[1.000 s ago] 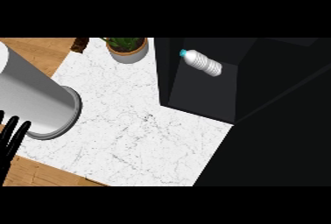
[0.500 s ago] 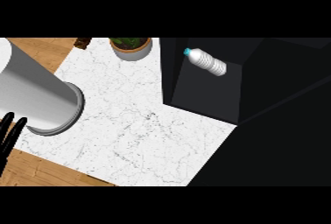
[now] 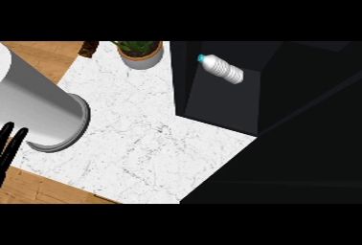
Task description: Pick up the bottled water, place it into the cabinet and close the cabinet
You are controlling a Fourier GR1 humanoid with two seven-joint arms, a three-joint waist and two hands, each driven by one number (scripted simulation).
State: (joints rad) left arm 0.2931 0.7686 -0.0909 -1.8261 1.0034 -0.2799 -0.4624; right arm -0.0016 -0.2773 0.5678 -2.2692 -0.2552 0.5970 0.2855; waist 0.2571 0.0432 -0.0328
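The whole view has slid a little over the last second: the bottle (image 3: pixel 221 69) and the dark cabinet (image 3: pixel 219 103) under it now sit slightly further left in the head view than they did, and the potted plant (image 3: pixel 140 52) has crept left along the top edge. The bottle keeps the same spot on the cabinet, lying on its side with its blue cap pointing up-left, so it looks as if the head has turned and not the bottle. The black fingers of the left hand (image 3: pixel 10 143) have shifted towards the left edge.

For the task, this probably means the placing step is done, or close to it: the bottle rests on or in the cabinet with no hand on it. I cannot tell from this angle whether it lies inside on a shelf or on an outer face. Closing the cabinet looks like the step that remains.

The left hand shows only straight, spread fingers, holding nothing, far to the left of the cabinet and below the bottle's level, with the white marble counter (image 3: pixel 141 129) between them. The right hand does not show anywhere
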